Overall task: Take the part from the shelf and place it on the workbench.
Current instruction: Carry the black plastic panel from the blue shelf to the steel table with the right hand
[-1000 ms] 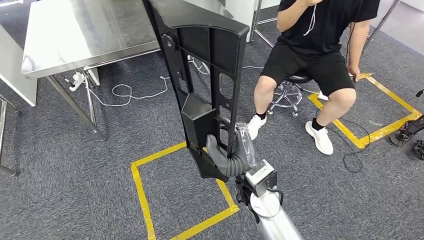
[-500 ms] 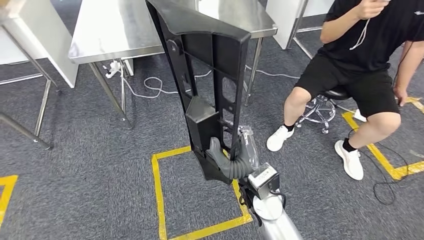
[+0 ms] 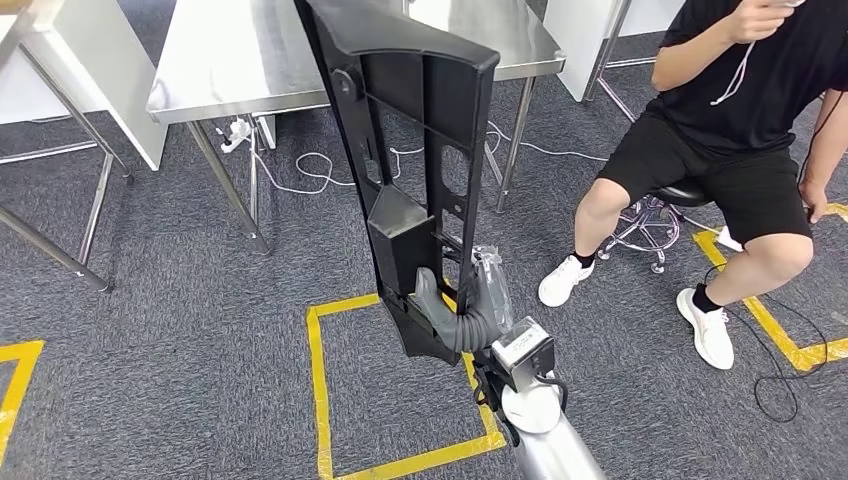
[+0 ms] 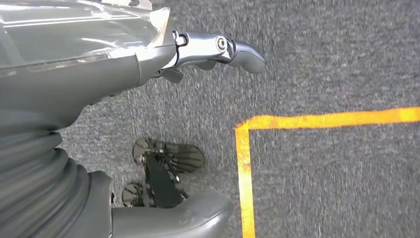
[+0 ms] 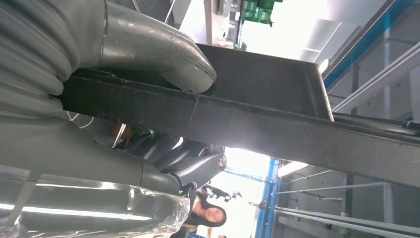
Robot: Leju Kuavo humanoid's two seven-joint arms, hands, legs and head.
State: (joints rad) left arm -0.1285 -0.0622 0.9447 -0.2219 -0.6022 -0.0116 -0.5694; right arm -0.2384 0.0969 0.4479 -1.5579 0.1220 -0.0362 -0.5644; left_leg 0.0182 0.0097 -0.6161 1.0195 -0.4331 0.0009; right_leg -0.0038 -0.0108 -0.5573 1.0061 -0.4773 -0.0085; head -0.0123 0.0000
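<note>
Part is in my right hand, long black ribbed plastic frame, held upright and leaning a bit, its top end well above my fingers and its bottom end just below them. My thumb presses one face of its edge bar, the other fingers wrap the opposite side, so grip is closed on the part near its lower end. Clear plastic wrap covers the back of that hand. Part is in the air, touching nothing but my hand, over grey carpet. Yellow tape square lies on the floor below my right hand. Steel workbench stands beyond the part's top end, well apart from my fingers, shiny top with nothing I can make out on it. White power strip and cable lie under it. Person on a stool sits off to the right of my hand. Left hand hangs over the carpet, fingers loosely extended, holding nothing.
</note>
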